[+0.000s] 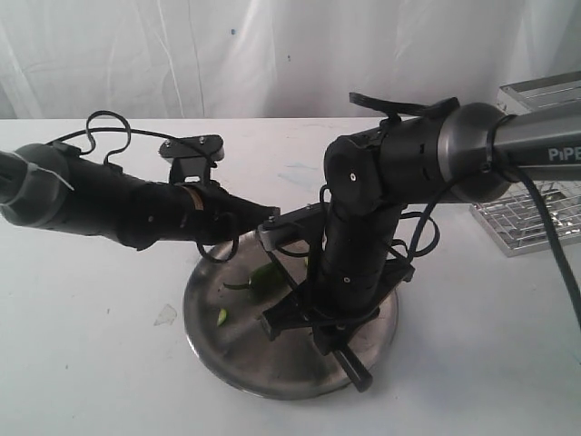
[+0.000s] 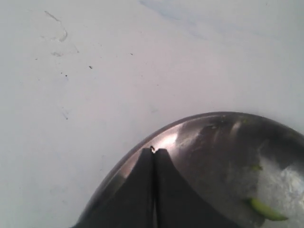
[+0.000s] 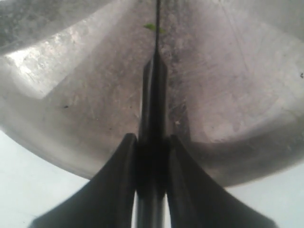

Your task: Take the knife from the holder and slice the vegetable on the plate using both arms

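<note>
Outside, the vegetable [image 1: 265, 277] lies on the plate [image 1: 245, 363] for cutting; your left wrist shows the left gripper [image 2: 153, 153] clenched empty over the rim, seemingly to steady; your right, the right gripper [image 3: 152, 142] grasping the knife [image 3: 153, 104], edge aimed at the green.

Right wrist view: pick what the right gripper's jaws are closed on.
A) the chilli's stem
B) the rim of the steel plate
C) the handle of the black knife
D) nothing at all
C: the right gripper has both fingers pressed against the slim black handle of the knife, and the thin blade runs forward from it over the plate.
</note>
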### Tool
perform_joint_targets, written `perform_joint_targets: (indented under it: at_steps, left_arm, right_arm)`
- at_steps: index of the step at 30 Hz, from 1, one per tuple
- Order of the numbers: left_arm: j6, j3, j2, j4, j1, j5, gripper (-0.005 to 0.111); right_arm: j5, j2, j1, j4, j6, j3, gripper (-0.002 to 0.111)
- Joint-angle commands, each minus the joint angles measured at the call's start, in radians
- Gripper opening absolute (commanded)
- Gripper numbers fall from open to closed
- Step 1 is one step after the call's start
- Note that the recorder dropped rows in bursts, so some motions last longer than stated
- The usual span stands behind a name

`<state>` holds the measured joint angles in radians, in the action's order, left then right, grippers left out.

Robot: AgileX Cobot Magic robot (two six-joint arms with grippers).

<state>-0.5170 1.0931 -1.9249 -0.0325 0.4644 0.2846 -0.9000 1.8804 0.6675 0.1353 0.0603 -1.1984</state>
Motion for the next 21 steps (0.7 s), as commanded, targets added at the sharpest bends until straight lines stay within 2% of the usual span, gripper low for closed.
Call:
perform_joint_targets:
  at_steps: [1,4,7,15,21]
  left_arm:
    - [-0.332,0.002,-0.003,-0.302,-0.017,0.086,0.0]
    - [-0.576,0.002,-0.021,-0.535,-0.031,0.238,0.0]
    - [-0.678,0.002,-0.055,-0.602,-0.044,0.356,0.0]
    - [-0.721,0.002,-0.141,-0.634,-0.064,0.387,0.0]
    - [-0.691,0.002,-0.145,-0.716,-0.064,0.566,0.0]
  right_arm:
    - [-0.002,-0.002,0.0,0.003,-0.001,0.002,0.0]
    - [0.0,-0.002,0.0,0.003,-0.001,0.002,0.0]
    - [0.0,-0.002,0.0,0.003,-0.001,0.002,0.0]
    - [0.0,-0.002,0.0,0.003,-0.001,0.002,0.0]
    - [0.0,-0.002,0.0,0.003,-0.001,0.002,0.0]
